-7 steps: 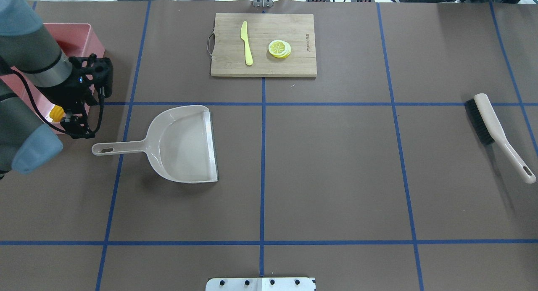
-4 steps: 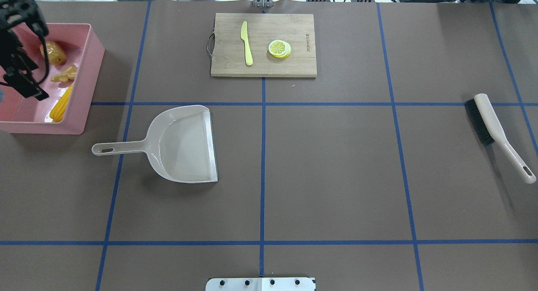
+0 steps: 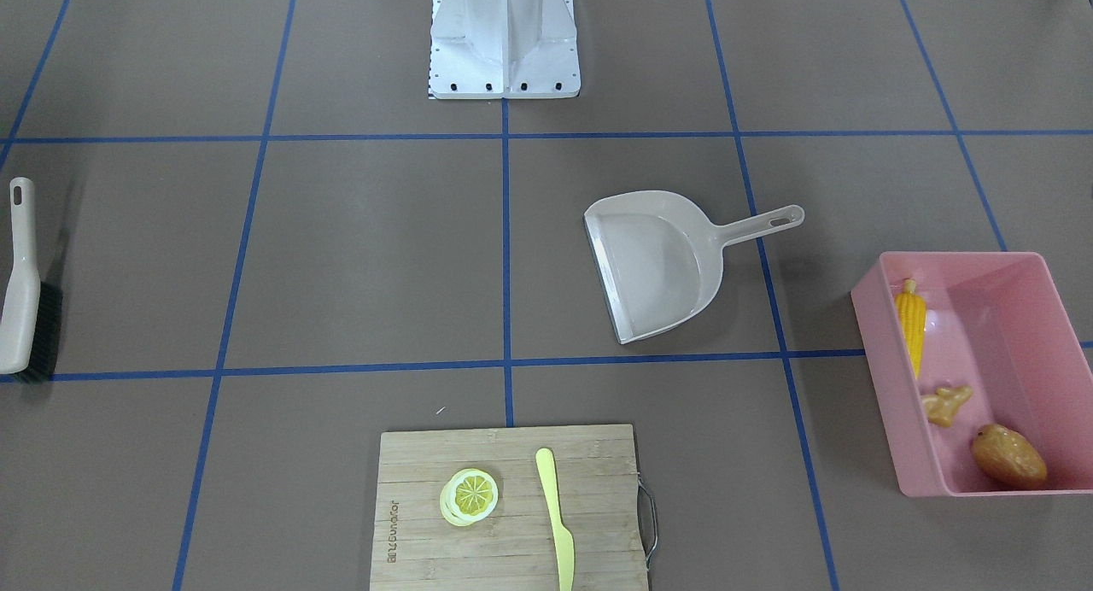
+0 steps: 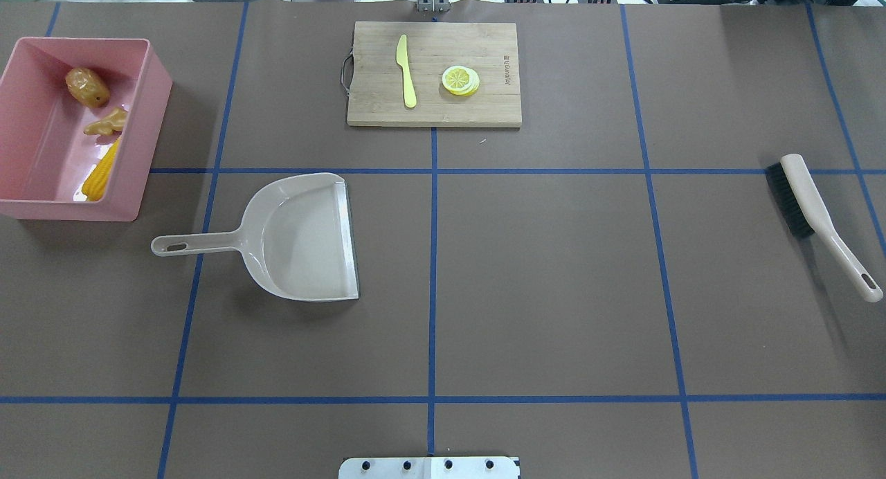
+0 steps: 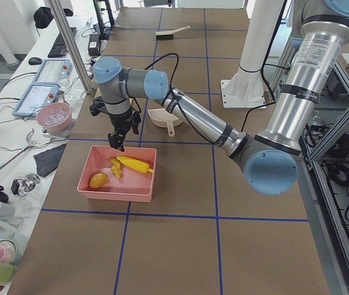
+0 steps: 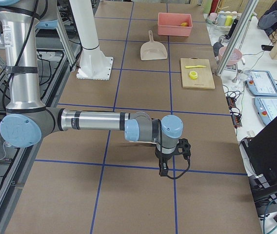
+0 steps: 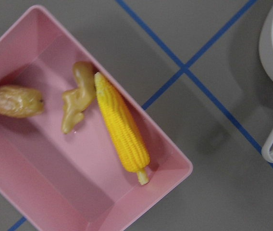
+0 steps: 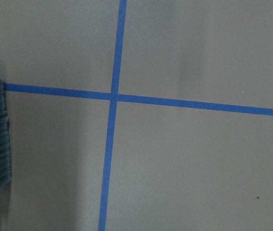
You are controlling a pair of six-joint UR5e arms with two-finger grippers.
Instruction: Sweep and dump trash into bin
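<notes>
- The pink bin stood at the far left corner of the tabletop. All three pieces of trash lay inside it along its right wall.
- The potato lay farthest from the robot, the ginger root in the middle and the corn cob nearest. In the left wrist view the ginger root touched the corn cob's tip, and the potato lay apart.
- The left tool hung pointing down over the bin's rim. It showed only in the side view, but it was open, and it seemed to carry nothing.
- The right tool pointed down over bare tabletop, and I could not tell whether it was released or clenched.
- The dustpan lay flat near the bin, its handle towards it.
- The brush lay near the tabletop's right edge.
</notes>
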